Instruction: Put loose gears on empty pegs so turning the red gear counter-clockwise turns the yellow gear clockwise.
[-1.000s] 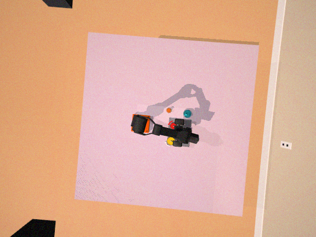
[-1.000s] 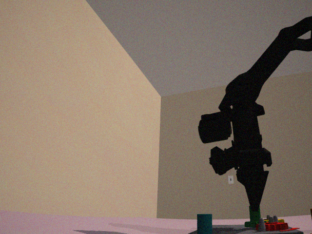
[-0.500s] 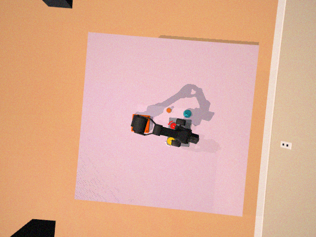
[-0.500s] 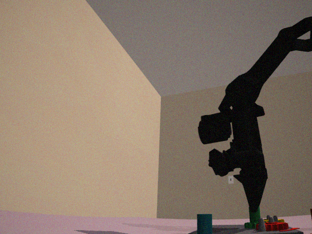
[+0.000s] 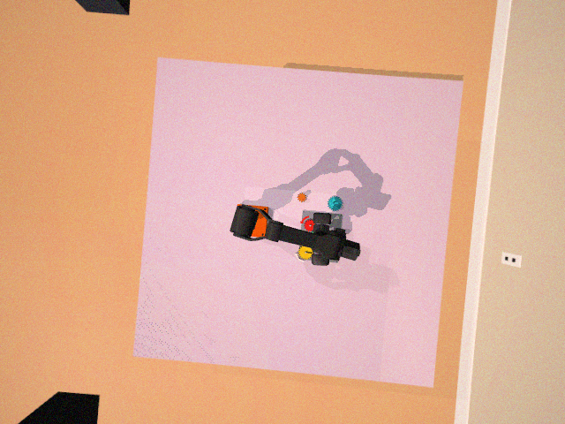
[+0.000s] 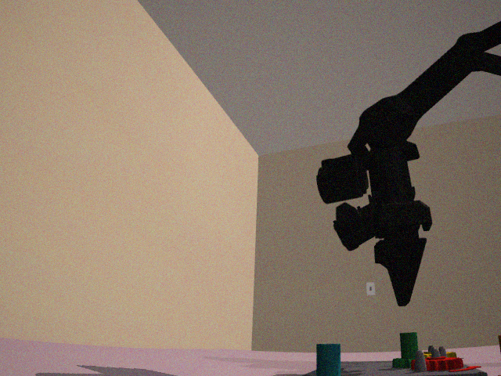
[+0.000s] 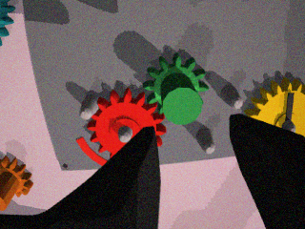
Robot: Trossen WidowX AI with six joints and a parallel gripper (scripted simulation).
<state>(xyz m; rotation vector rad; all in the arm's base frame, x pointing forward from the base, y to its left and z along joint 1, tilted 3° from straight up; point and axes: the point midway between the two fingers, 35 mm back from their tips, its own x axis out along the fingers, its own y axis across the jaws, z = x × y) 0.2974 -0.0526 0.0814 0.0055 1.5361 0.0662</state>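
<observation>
My gripper (image 6: pixel 402 302) (image 7: pixel 193 132) is open and empty, above the green gear (image 6: pixel 409 344) (image 7: pixel 182 106); its fingertips are clear of the green handle. The green gear is upright, low on the grey board (image 5: pixel 306 213) (image 6: pixel 364 368) (image 7: pixel 45 95), its teeth beside those of the red gear (image 5: pixel 308 224) (image 6: pixel 445 364) (image 7: pixel 106 125). The yellow gear (image 5: pixel 305 253) (image 7: pixel 272 109) is apart from the green one. Bare pegs show in the wrist view: one peg (image 7: pixel 88 110) left of red, and two between green and yellow, an upper peg (image 7: pixel 233 96) and a lower peg (image 7: pixel 207 143).
The loose teal gear (image 5: pixel 335 202) (image 6: pixel 328 359) (image 7: pixel 4 19) stands on the table (image 5: pixel 205 137) just off the board. The smaller loose orange gear (image 5: pixel 301 197) (image 7: pixel 19 181) stands off the board on the red gear's side. In the top view, the arm hides much of the board.
</observation>
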